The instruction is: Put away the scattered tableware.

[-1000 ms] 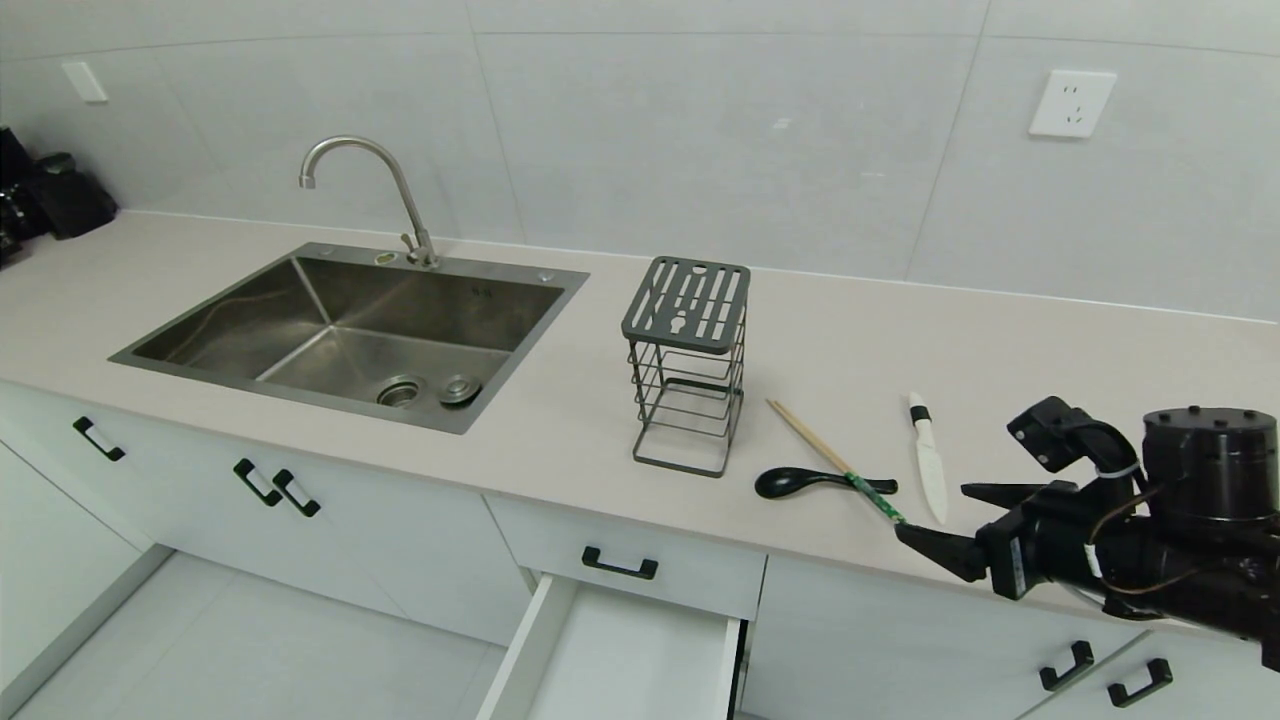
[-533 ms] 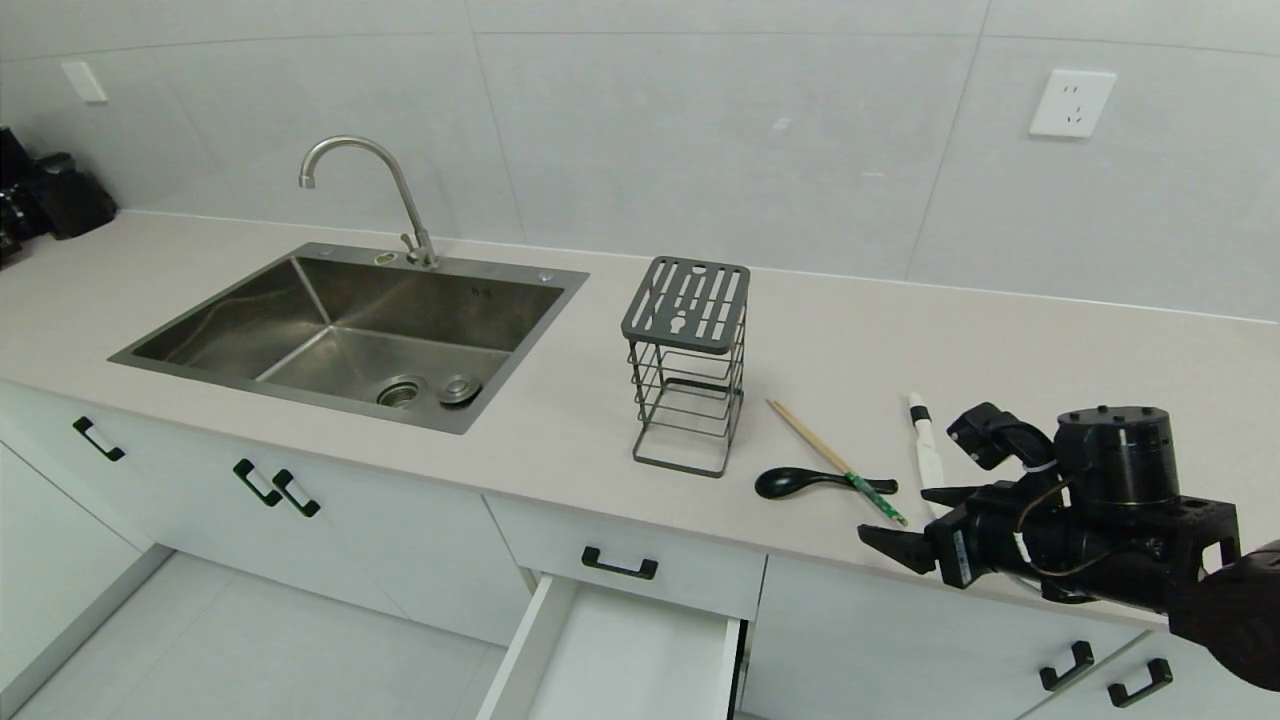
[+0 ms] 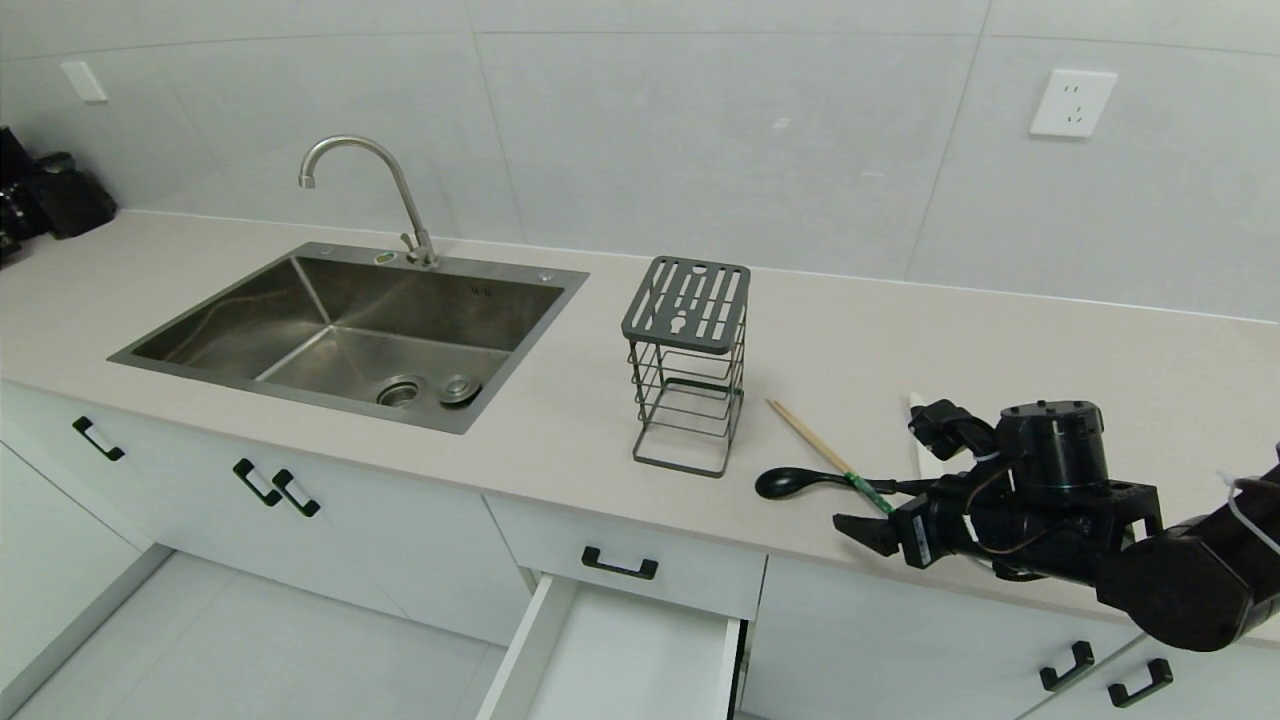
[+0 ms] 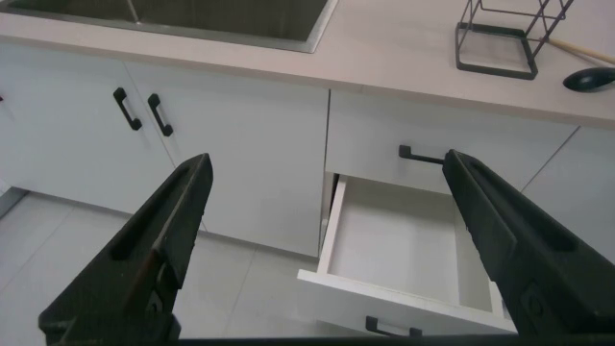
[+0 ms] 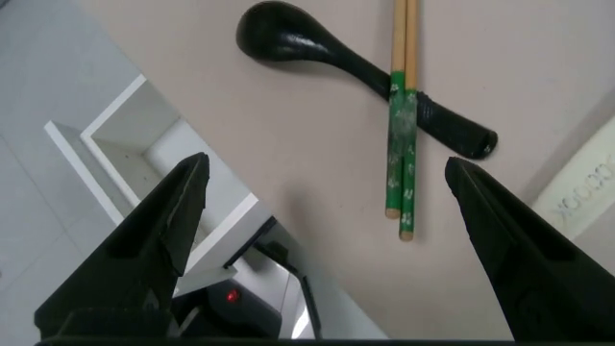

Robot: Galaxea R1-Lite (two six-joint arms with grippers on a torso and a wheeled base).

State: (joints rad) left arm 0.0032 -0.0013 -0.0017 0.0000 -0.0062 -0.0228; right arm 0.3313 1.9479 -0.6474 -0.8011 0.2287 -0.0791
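Where the worktop (image 3: 560, 430) runs under the tiled wall, a steel sink (image 3: 520, 345) with a curved tap (image 3: 372, 182) is set into its left part. Left pincer (image 4: 325, 161): seen from its own wrist, fingers spread wide, held out in front of the white cabinets below the worktop edge. An open drawer (image 4: 404, 240) is seen beneath it.

Right of the sink and well apart from it, a dark wire rack (image 3: 688, 365) with a slotted top is stood upright.

Tableware is scattered to the right of the rack, near the front edge. A black spoon (image 3: 800, 482) is laid flat, bowl toward the rack. A pair of wooden chopsticks (image 3: 820, 452) with green ends is laid across the spoon's handle and touches it. Just beyond, a white knife (image 5: 581, 187) is largely covered by the right arm.

Right pincer (image 3: 865, 503): fingers spread, nothing pinched. It is held over the front edge of the worktop, and from its wrist view the green chopstick ends and the spoon handle are framed between the two fingers. Its height above them cannot be told.
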